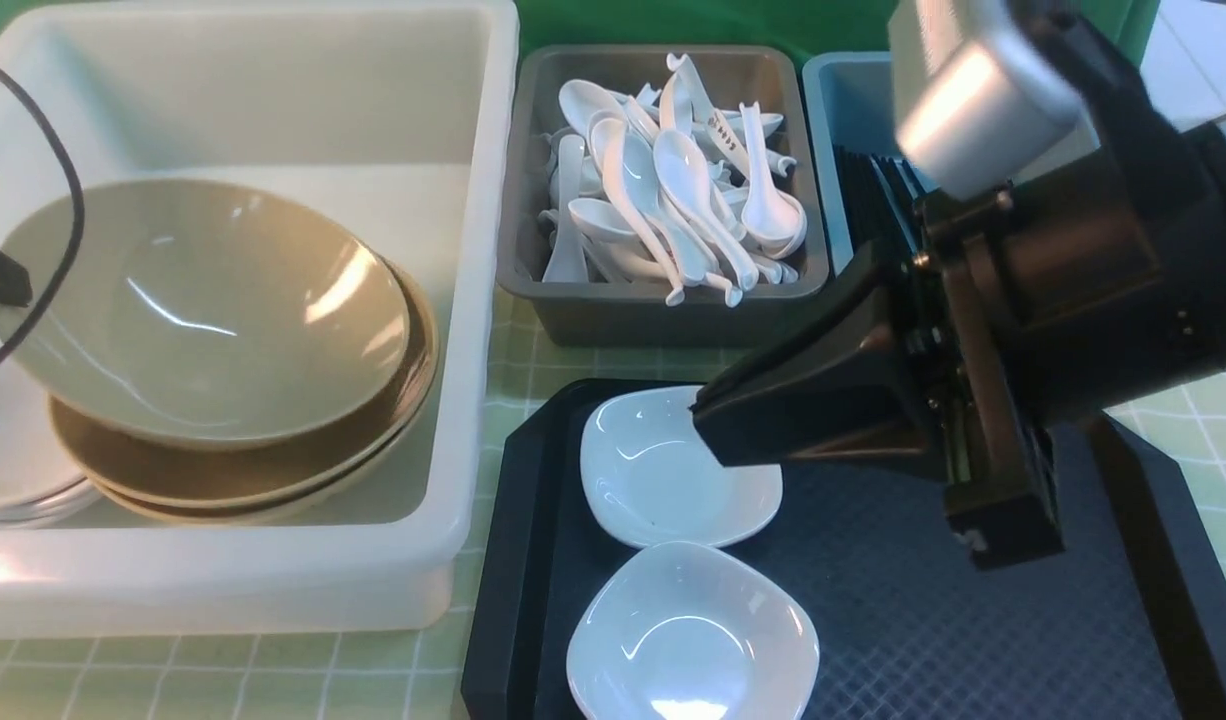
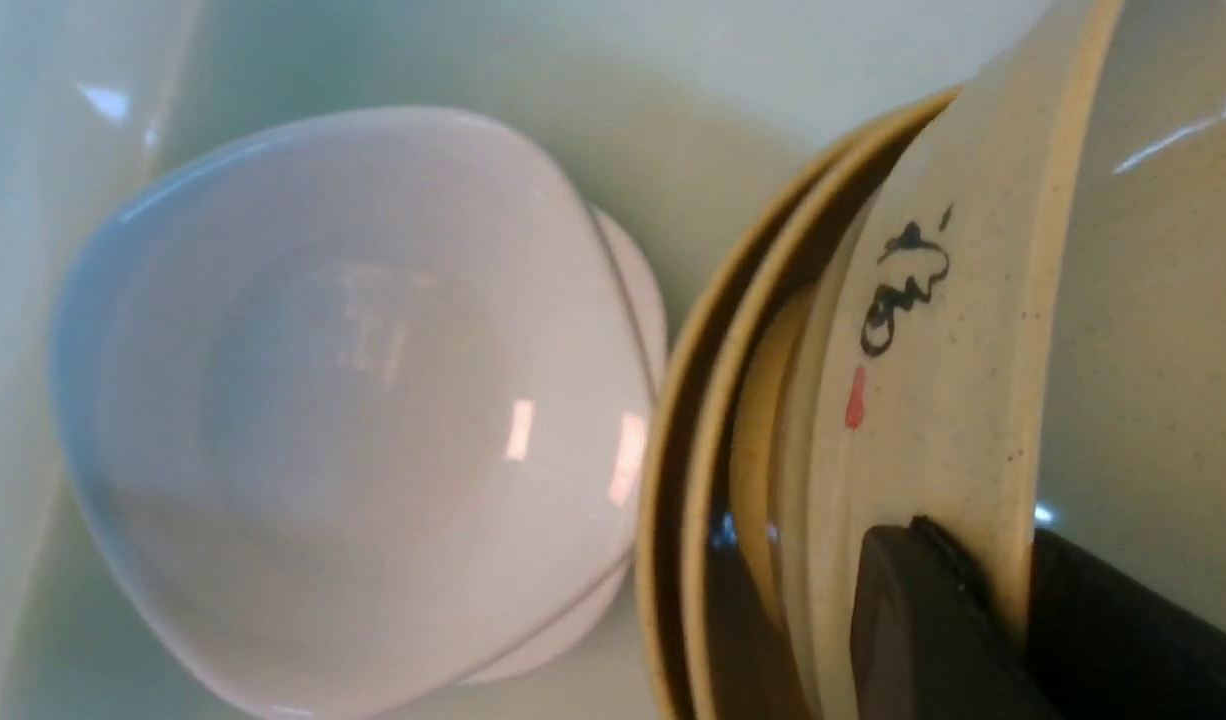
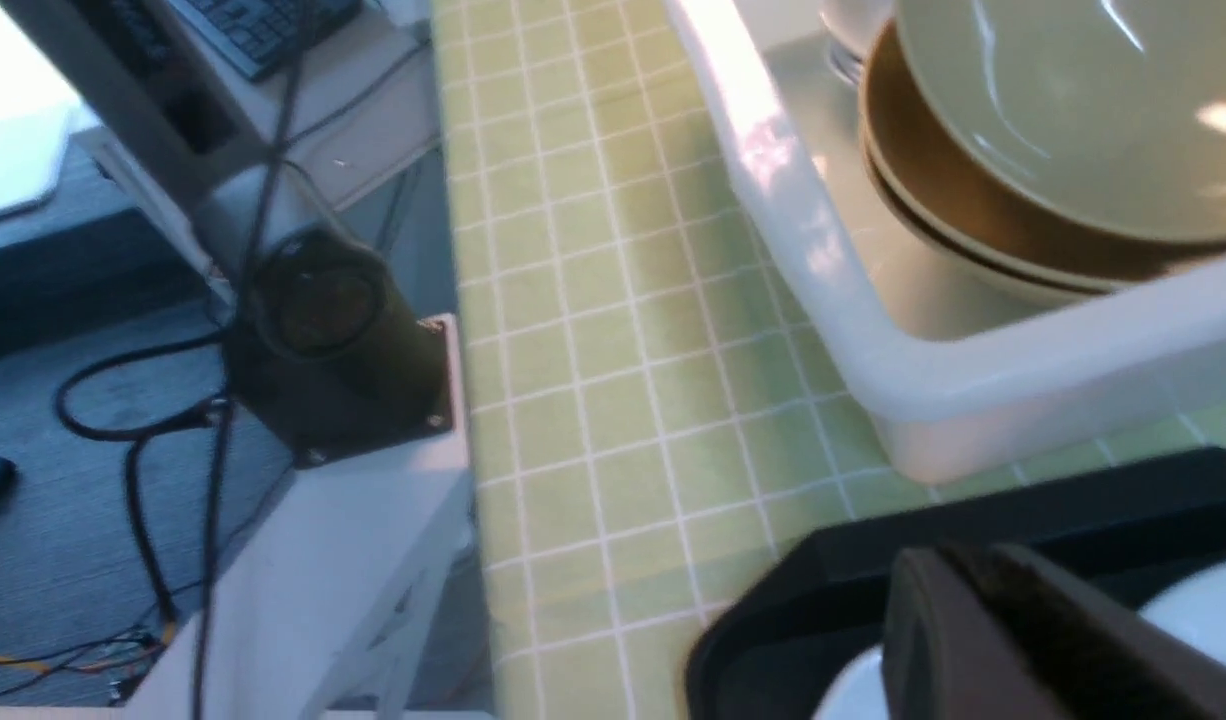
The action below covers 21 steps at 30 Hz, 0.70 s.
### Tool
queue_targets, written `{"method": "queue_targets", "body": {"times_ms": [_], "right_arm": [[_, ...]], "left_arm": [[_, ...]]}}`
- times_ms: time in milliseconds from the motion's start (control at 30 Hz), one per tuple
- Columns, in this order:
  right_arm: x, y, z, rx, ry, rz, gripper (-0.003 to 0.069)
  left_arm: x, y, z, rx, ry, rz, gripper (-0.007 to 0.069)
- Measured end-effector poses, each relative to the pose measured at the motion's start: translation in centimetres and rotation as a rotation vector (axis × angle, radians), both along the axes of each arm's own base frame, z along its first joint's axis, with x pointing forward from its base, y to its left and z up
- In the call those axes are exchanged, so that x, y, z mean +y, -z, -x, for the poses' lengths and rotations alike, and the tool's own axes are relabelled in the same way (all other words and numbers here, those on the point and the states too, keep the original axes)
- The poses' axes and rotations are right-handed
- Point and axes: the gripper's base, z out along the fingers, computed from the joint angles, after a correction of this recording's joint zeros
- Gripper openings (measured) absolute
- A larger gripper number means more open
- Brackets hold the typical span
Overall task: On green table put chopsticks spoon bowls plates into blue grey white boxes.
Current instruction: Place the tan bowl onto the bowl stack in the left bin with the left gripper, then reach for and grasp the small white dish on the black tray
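The white box [image 1: 478,300] on the green tabletop [image 3: 593,350] already holds a stack of tan bowls [image 1: 273,470] beside some white plates [image 1: 13,470]. The top bowl [image 1: 203,310] sits tilted on that stack, its rim pinched between the fingers of the left hand [image 2: 1018,600], so it looks placed but not yet released. On the black tray [image 1: 873,600] two white dishes [image 1: 653,470] are left to move. The grey box [image 1: 663,320] is heaped with white spoons [image 1: 673,190], so that part seems done. The blue box [image 1: 823,120] is mostly hidden behind the right arm but some chopsticks show. The right hand [image 1: 718,415] hangs high above the tray, clear of the farther dish. It does not grip the dish.
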Motion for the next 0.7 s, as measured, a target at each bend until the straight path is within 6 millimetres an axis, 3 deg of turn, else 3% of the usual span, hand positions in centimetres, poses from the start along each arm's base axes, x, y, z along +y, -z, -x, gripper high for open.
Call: {"method": "queue_targets", "body": {"times_ms": [167,367,533,667,700], "right_arm": [[-0.2,2.3,-2.2,0.108,0.188,0.131,0.0118],[0.4,7.0,-4.7,0.279,0.324,0.264,0.0234],[0.6,9.9,-6.1,0.382,0.401,0.300,0.0344],[-0.8,12.0,-8.6,0.455,0.511,0.306,0.0385],[-1.6,12.6,-9.5,0.484,0.557,0.296,0.0388]], "left_arm": [[-1.9,0.3,-0.6,0.034,0.045,-0.065,0.0167],[-4.6,0.2,-0.8,0.100,0.100,-0.206,0.0431],[-6.1,-2.5,1.2,0.066,0.104,-0.320,0.0595],[-8.4,-6.0,3.6,-0.069,0.175,-0.341,0.0614],[-9.7,-7.2,4.6,-0.132,0.247,-0.333,0.0612]]}}
